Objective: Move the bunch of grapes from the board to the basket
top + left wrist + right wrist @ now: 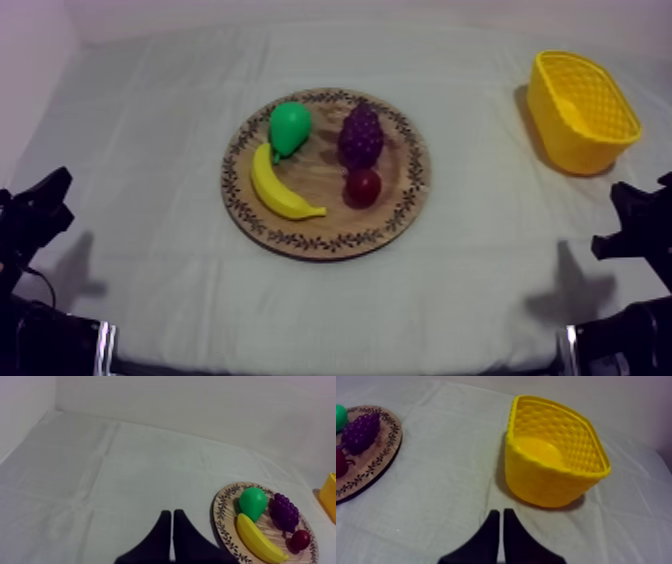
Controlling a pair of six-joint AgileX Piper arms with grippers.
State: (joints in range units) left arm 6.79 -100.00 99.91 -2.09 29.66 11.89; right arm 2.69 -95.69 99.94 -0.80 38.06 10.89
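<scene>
So, the bunch of grapes (360, 135) sat on the wooden board (330, 228) mid-table, just beside the pear (289, 127) and close to the small red fruit (362, 186), with the banana (280, 192) curled along the board's left side. Both arms were parked low at their own sides, with the left gripper (172, 512) and the right gripper (499, 511) each pinched into a narrow wedge, gripping nothing. The yellow basket (560, 135) stood off at the right, well apart from the board, with the right gripper's tips aimed near it.
</scene>
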